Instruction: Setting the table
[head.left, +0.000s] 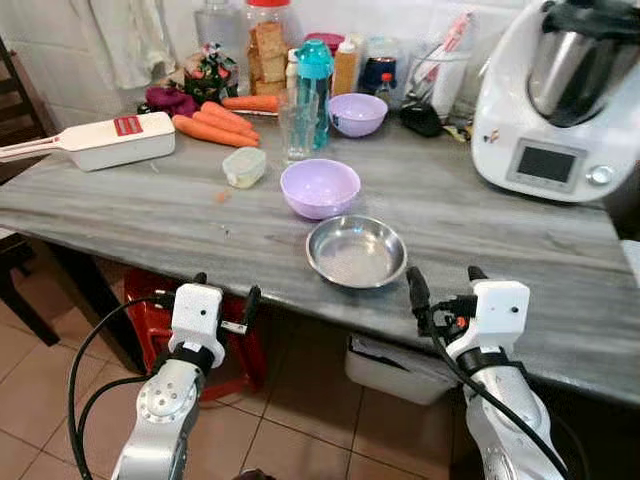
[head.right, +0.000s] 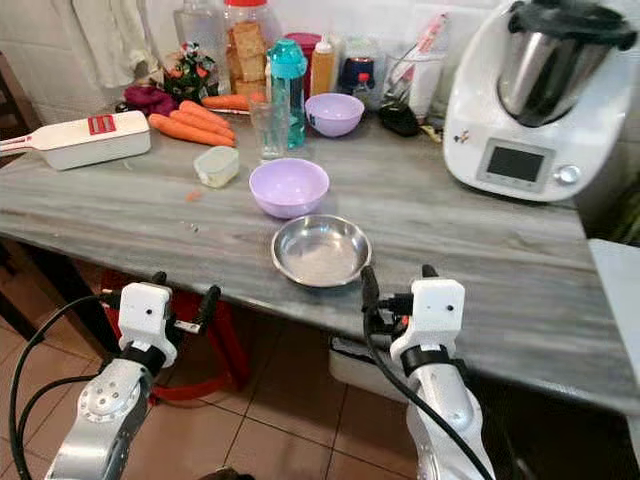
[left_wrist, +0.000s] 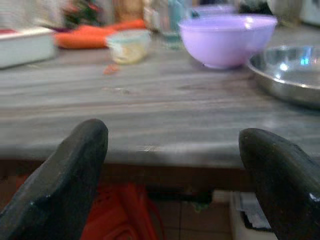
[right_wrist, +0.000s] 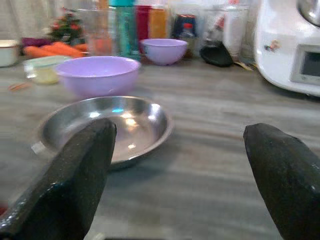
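Note:
A shallow steel dish sits near the front edge of the grey stone counter. Just behind it stands a lilac bowl; a second, smaller lilac bowl is at the back. A clear drinking glass stands beside a teal bottle. My left gripper hangs open just in front of the counter's front edge, left of the dish. Well above the counter top, my right gripper is open just right of the dish. In the right wrist view, the left finger hides part of the steel dish.
A white kitchen machine fills the back right. Carrots, a white slicer box, a small lidded tub, jars and bottles crowd the back left. A red stool and a white bin stand under the counter on tiled floor.

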